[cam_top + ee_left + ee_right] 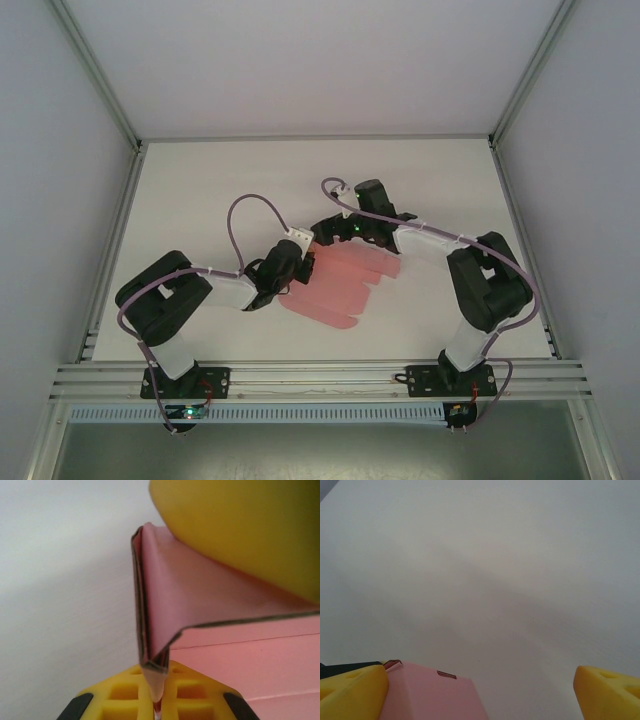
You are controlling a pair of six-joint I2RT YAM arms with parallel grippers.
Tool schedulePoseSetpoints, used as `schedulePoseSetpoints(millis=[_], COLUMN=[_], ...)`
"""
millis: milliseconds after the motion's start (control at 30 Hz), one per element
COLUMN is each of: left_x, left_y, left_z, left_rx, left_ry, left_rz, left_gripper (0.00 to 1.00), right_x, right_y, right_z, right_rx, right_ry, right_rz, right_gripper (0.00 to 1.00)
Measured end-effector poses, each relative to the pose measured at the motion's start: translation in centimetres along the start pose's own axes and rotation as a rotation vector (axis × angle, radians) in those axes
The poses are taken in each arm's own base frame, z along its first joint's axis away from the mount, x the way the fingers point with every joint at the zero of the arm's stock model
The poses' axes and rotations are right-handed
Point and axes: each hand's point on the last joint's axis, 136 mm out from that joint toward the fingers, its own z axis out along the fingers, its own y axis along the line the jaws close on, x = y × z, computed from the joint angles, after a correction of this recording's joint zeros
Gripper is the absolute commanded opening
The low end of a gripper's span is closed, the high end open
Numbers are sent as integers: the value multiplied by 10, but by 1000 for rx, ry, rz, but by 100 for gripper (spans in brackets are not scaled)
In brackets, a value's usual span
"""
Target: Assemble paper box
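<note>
— Looking down on a white worktop (200, 190), shut in by pale grey walls (60, 150), with aluminium rails (320, 372) across the bottom of the top view.

— Where to find the paper box (345, 285)?

— Just below the centre of that frame. Pink, spread out on the worktop between the two arms, with rounded flaps along the right and lower edges.

— And the left tool (300, 262)?

— Meets the left edge of the card in the top view. Seen from the left wrist, sits at bottom centre (156, 692), closed tight on a raised fold of the pink card (225, 630). Grips that fold by its lower tip, between two yellow fingers (125, 695). Above the grip, stands almost upright and runs toward the top of the frame, with the rest of the sheet spreading off to the right.

— What about the yellow mass (240, 525) at the upper right there?

— Blurred and large, lying against the top of the card. Cannot tell what.

— Then the right tool (335, 232)?

— Reaches the upper edge of the card in the top view. Seen from the right wrist, gapes wide (480, 700), with one yellow finger at lower left (350, 692) and the other at lower right (610, 690), well apart. Holds nothing between them. Shows a pink corner of the box (435, 695) at the bottom, just beside the lower-left finger, with bare white worktop filling the frame above.
</note>
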Motion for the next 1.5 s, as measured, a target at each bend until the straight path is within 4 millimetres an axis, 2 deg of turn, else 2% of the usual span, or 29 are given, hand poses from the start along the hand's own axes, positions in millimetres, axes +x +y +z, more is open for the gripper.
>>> schedulePoseSetpoints(millis=[433,567,733,867,933,1100,1167,1200,1233,1300,1500], left_x=[1,0,-1,-4,-11,-52,-65,-68,-69,-69,-60], left_y=[1,1,2,8,14,30,35,37,40,45,54], left_z=[0,1,2,-4,-13,-51,-67,-75,-82,-94,-115], left_rx=[0,-2,-14,-57,-91,-185,-211,-222,-234,-247,-277], left_ry=[-27,-33,-35,-25,-27,-86,-108,-113,-115,-118,-97], left_rz=[-4,-6,-4,-7,-23,-113,-150,-165,-179,-201,-222], left_gripper=[11,0,0,0,0,0,0,0,0,0,0], right_x=[14,6,2,-4,-21,-86,-97,-98,-96,-87,-44], right_y=[-1,-2,-3,-10,-11,-2,-2,-2,-4,-5,-5], right_z=[2,0,-9,-32,-55,-147,-178,-186,-192,-190,-158], right_rx=[56,72,109,189,224,275,302,313,324,322,225], right_ry=[-47,-80,-80,-58,-103,-342,-393,-400,-396,-365,-220], right_rz=[11,-2,-19,-55,-66,-115,-142,-150,-158,-162,-146], right_gripper=[91,92,97,98,98,98,98,98,98,98,98])
